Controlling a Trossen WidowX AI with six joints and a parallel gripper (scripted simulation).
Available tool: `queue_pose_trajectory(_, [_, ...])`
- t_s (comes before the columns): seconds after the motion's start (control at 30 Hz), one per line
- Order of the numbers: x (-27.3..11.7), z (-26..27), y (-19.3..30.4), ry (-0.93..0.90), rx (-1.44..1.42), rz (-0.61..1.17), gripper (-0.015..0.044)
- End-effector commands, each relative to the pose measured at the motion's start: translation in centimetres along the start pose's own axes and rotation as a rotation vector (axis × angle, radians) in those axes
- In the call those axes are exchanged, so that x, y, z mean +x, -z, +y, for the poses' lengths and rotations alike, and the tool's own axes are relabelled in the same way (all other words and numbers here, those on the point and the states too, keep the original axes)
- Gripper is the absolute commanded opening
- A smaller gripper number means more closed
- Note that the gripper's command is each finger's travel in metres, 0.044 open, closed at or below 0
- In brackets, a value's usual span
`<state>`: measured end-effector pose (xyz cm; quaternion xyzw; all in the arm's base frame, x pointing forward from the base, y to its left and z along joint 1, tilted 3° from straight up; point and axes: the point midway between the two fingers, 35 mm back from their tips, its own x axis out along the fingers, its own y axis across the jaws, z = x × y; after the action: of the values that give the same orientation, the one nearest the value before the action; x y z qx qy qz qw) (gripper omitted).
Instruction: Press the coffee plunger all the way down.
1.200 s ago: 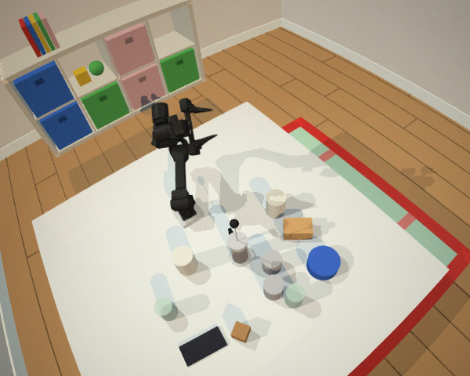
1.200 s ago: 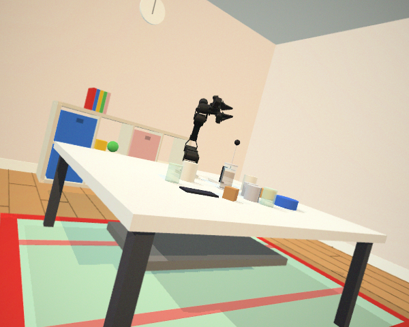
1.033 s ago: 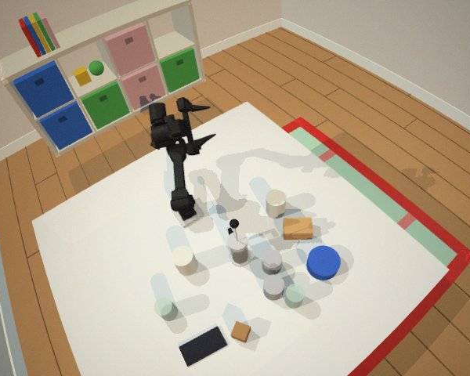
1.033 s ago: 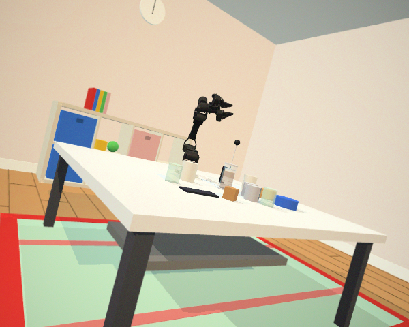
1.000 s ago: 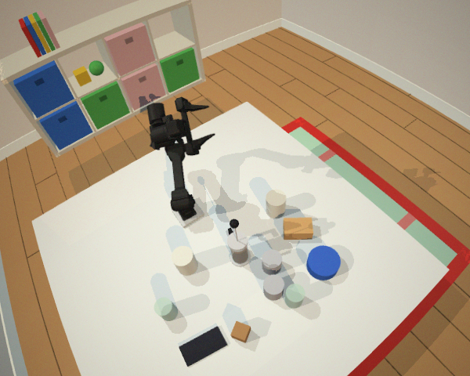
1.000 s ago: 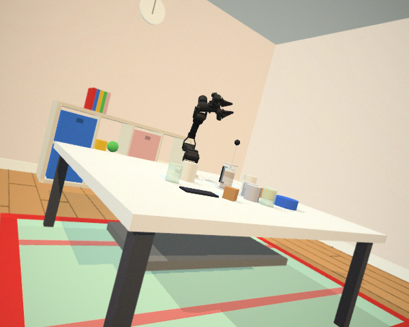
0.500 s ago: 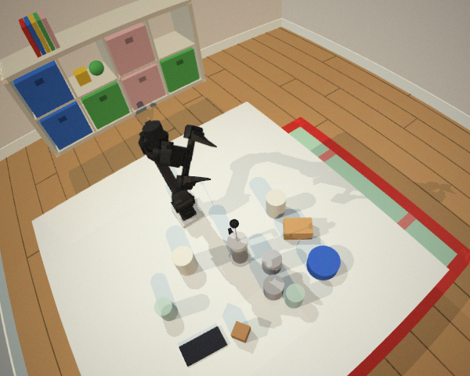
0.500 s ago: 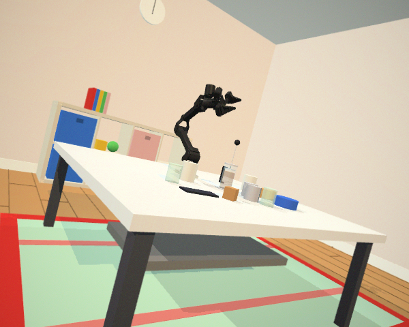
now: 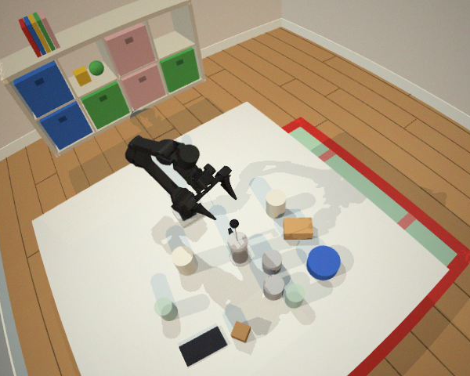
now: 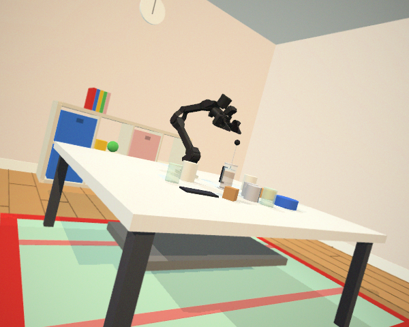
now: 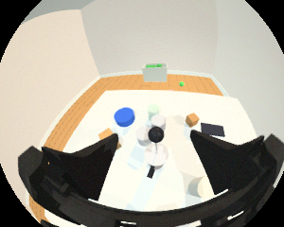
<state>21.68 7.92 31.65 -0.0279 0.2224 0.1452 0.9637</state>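
My top view: high, oblique, over the table (image 9: 85, 243). Exterior: low, distant, tilted, same table (image 10: 144, 197). Wrist: fisheye, looking down.

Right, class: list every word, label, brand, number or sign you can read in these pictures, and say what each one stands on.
None: no readable text shows in any view.
Book spines: plain colour bands, no titles.
Storage bins: each bears only a dark handle patch, no label.
Wall clock: cut off by the frame, no numerals visible.
Coffee press, cups and boxes on the table: no print.
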Motion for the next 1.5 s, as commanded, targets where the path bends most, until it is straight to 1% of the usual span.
queue_pose_trajectory(0.0, [1.3,-0.3,2.3,0.021,-0.039,0.017,0.0440])
queue_pose_trajectory(0.23, [1.8,-0.3,2.3,0.022,-0.039,0.017,0.0440])
queue_pose_trajectory(1.07, [5.5,-0.4,2.4,0.023,-0.038,0.014,0.0440])
queue_pose_trajectory(1.47, [5.5,-0.4,2.4,0.023,-0.038,0.014,0.0125])
